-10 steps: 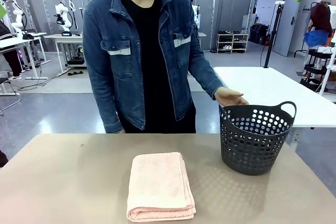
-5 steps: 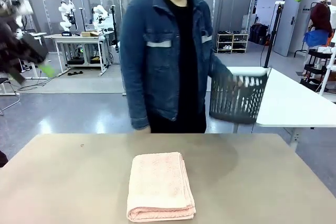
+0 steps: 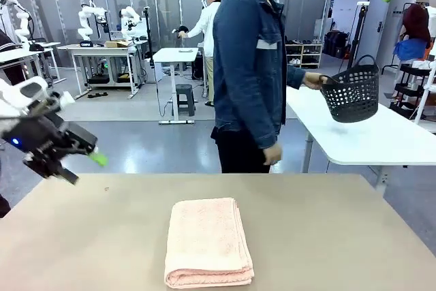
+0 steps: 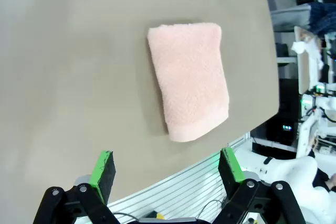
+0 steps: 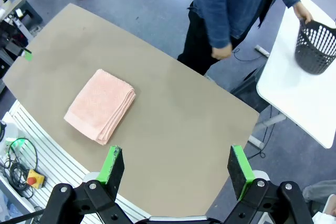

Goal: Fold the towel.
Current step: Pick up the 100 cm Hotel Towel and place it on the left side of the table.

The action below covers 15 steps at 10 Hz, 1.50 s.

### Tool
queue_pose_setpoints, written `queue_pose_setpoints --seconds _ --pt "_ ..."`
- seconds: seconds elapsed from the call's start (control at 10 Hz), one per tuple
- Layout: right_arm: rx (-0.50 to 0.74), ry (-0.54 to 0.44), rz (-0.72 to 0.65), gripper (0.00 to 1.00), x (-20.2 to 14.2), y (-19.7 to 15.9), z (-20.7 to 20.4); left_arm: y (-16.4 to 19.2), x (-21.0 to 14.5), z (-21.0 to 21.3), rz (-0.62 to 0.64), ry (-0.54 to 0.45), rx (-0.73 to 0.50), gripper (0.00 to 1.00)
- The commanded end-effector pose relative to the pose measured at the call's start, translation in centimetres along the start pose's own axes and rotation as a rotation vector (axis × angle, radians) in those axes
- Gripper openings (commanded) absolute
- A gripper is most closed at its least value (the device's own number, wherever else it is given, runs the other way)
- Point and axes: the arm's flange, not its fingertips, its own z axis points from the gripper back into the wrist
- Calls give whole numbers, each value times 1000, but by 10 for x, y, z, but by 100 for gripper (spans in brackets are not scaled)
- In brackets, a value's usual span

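At far left the left gripper [image 3: 85, 161] hangs above the table's [image 3: 340, 236] edge with jaws apart and empty, the folded towel [image 3: 208, 240] lies near centre, and the right gripper [image 5: 176, 169], equally spread, hovers high overhead.

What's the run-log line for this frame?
towel: folded, on table | left gripper: open, empty | right gripper: open, empty | basket: in person's hand

Tan table [image 3: 340, 236]; on it lies one folded salmon-pink towel [image 3: 208, 240], near the front edge.
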Motion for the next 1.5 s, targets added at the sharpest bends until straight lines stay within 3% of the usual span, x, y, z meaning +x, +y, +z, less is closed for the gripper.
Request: queue_pose_setpoints --seconds 0.0,0.5,0.6,0.7,1.3,1.4 --pt "1 9 -4 100 1 0 1 4 4 -49 27 -11 -113 100" --pt "1 9 -4 100 1 0 1 13 -6 -169 142 -41 -181 100" --pt "1 9 -4 100 1 0 1 13 -6 -175 146 0 -191 100" --pt "1 9 -4 100 1 0 1 12 -15 -146 154 -9 -176 100" --pt "1 9 -4 100 1 0 1 14 -11 -147 158 -28 -179 100" --pt "1 9 -4 100 1 0 1 5 -2 -157 84 -46 -215 100"
